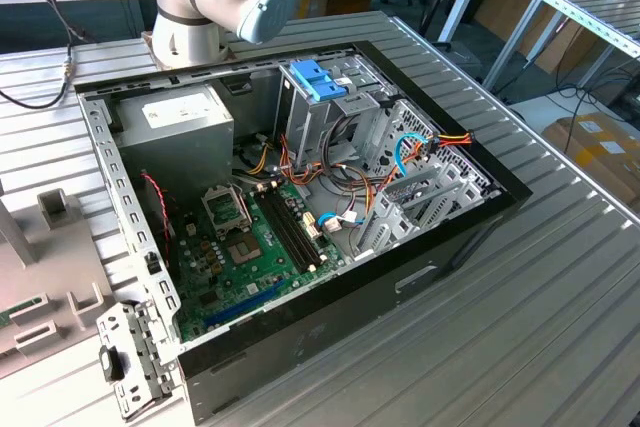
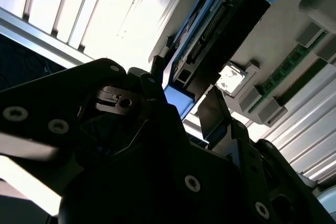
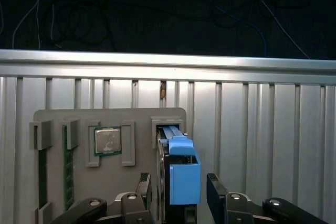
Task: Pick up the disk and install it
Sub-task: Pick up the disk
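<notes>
The disk [image 3: 178, 169] stands on edge in a slot of a grey holder plate [image 3: 136, 119], its dark body wrapped in a blue plastic carrier. In the first wrist view my gripper [image 3: 179, 184] is open and straddles the disk, one black finger on each side with a narrow gap to it. The second wrist view shows the disk [image 2: 220, 30] from its connector end, just beyond my gripper [image 2: 184, 98]. Nothing is clamped.
The holder also carries a processor chip [image 3: 108, 141] and memory sticks [image 3: 67, 166]. The open computer case [image 1: 480, 217] lies on the slatted metal table, with a blue-latched drive bay [image 1: 318, 80], a grey power supply [image 1: 185, 117] and the motherboard [image 1: 260, 247]. A loose metal bracket [image 1: 135, 357] lies beside the case.
</notes>
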{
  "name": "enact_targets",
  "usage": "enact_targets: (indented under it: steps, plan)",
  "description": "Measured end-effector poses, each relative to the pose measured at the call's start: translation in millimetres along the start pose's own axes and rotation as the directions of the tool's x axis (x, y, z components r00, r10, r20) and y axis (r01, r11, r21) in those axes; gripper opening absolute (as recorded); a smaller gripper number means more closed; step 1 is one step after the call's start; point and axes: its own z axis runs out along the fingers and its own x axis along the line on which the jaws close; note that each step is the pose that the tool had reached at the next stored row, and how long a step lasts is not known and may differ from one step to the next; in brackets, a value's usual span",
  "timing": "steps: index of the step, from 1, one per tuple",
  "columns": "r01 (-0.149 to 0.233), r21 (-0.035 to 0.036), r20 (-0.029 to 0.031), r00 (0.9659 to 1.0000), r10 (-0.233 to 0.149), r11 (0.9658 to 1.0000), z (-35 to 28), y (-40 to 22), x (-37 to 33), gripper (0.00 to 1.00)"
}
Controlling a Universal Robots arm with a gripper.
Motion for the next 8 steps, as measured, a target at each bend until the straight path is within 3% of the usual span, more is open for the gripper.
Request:
enact_targets:
  steps: [8]
  plan:
    - [0.000, 0.0001, 0.0000, 1.0000, 0.000, 1.0000, 2.5, -0.1, 0.1, 0.54]
